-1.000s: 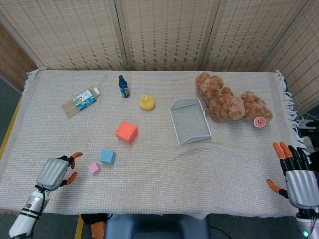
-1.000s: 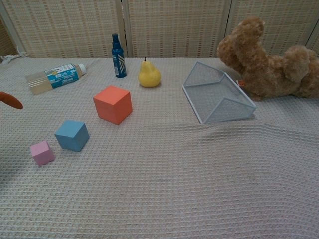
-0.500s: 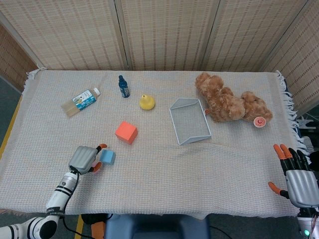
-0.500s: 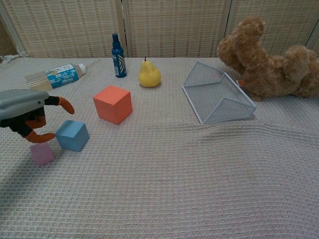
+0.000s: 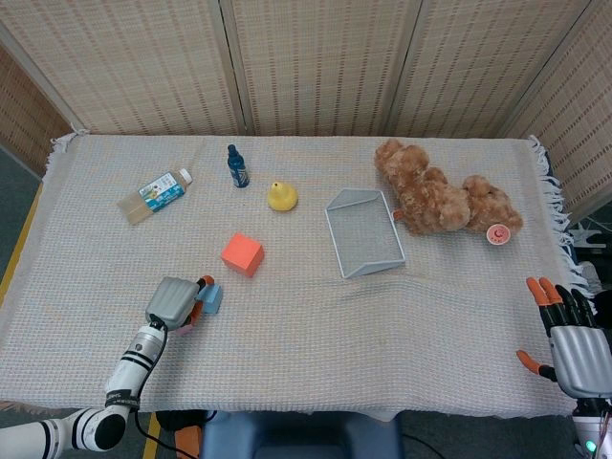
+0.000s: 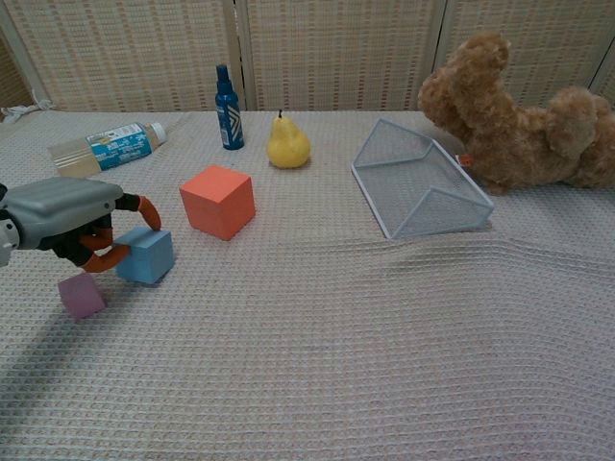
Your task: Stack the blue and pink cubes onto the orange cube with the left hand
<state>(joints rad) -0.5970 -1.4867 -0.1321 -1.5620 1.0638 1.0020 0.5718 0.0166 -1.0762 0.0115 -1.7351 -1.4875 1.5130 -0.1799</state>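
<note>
The blue cube (image 6: 149,257) sits left of centre, and my left hand (image 6: 67,216) is on it from the left. Its fingers (image 6: 147,211) curl over the cube's top while the thumb (image 6: 102,258) presses its left side. From the head view, the left hand (image 5: 174,300) covers part of the blue cube (image 5: 212,298). The small pink cube (image 6: 81,295) lies on the cloth just below the hand. The orange cube (image 6: 217,201) stands a little right of and behind the blue one, free. My right hand (image 5: 574,342) rests by the table's right edge, fingers spread and holding nothing.
A plastic bottle (image 5: 153,194) lies at the far left, with a small dark blue bottle (image 5: 237,165) and a yellow pear (image 5: 281,196) beyond the orange cube. A tipped wire basket (image 5: 363,232) and a brown teddy bear (image 5: 442,200) occupy the right half.
My left hand has moved in from the near left corner to the blue cube and closed its fingers on it; the cube has shifted slightly right. The right hand has stayed put.
</note>
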